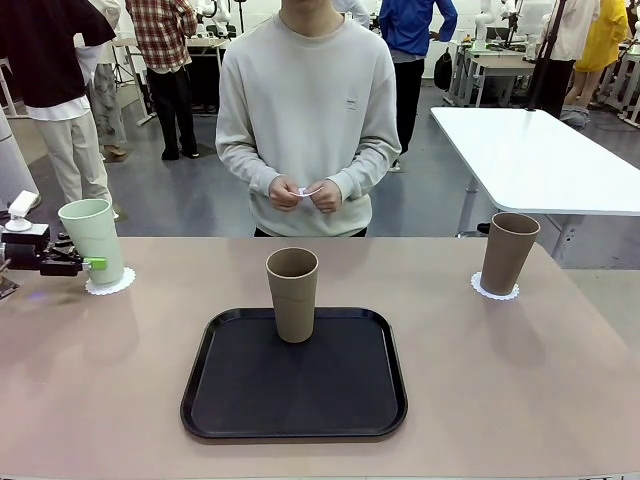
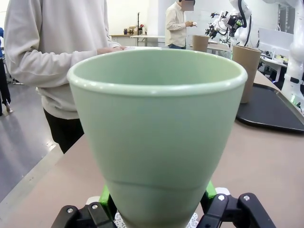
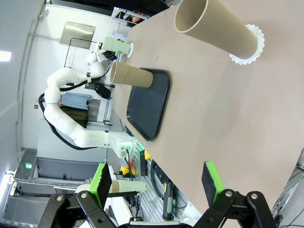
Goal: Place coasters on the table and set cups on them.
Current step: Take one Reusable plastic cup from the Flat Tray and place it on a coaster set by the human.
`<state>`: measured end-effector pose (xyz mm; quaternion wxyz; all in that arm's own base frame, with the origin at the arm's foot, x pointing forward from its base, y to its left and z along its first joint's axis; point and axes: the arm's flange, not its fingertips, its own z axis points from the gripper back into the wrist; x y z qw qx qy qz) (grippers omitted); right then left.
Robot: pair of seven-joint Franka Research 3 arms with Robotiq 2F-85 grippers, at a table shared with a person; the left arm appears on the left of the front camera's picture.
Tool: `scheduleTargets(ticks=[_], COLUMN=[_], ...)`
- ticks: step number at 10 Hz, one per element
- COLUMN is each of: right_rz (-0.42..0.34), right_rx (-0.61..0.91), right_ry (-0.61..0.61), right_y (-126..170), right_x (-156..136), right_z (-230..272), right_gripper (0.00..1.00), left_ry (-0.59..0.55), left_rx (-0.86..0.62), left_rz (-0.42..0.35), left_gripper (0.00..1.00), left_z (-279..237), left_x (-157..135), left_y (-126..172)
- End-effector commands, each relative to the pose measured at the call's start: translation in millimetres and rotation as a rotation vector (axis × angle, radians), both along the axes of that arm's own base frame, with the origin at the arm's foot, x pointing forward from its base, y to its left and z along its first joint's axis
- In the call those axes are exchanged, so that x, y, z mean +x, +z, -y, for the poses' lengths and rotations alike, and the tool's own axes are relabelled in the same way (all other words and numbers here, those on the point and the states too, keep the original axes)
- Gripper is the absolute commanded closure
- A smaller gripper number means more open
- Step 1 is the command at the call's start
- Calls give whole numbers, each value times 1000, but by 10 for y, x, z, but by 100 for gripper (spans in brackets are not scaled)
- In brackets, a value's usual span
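While the left gripper [image 1: 88,265] is clamping the mint cup [image 1: 92,238] low on its wall, the cup is standing upright at the table's [image 1: 500,380] left end, its base meeting the left doily [image 1: 112,284]. From the front I cannot tell whether the base is fully resting.

Left wrist view is adding the close detail: the left gripper [image 2: 156,204] is pressing its green pads [image 2: 105,197] against both sides of the mint cup [image 2: 156,133], and lace of the left doily [image 2: 192,221] is peeking out under the base.

Front view is giving the layout. A brown cup [image 1: 293,292] is standing upright on the black tray [image 1: 295,400] at mid-table, near the tray's far edge. The right cup [image 1: 508,252] is sitting on the right doily [image 1: 495,292] at the far right. The person's hands [image 1: 305,195] are holding a third doily [image 1: 308,190] at waist height, beyond the table.

Right wrist view, rolled sideways, is showing the right gripper [image 3: 156,183] hanging off the table's right end, jaws spread wide, holding nothing. It is looking back across the right cup [image 3: 218,28] on the right doily [image 3: 251,45], the tray [image 3: 147,104] with the brown cup [image 3: 130,76], and the mint cup [image 3: 116,46] far off.
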<state>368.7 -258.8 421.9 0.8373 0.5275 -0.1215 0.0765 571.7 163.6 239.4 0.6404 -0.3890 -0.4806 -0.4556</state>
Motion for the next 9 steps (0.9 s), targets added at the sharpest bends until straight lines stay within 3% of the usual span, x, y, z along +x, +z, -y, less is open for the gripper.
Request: scheduleTargets(ticks=[1,9], right_rz=[-10,-10], right_rx=[1,1], right_ry=[-7,-7], right_y=[14,14], right_x=[1,1], right_z=[-7,-7], right_gripper=[0,0], left_ry=[-16,-62], left_rx=[-24,-61], left_rz=[40,43], left_gripper=[17,17], left_z=[-41,-23], left_x=[35,63], left_y=[-28,-142])
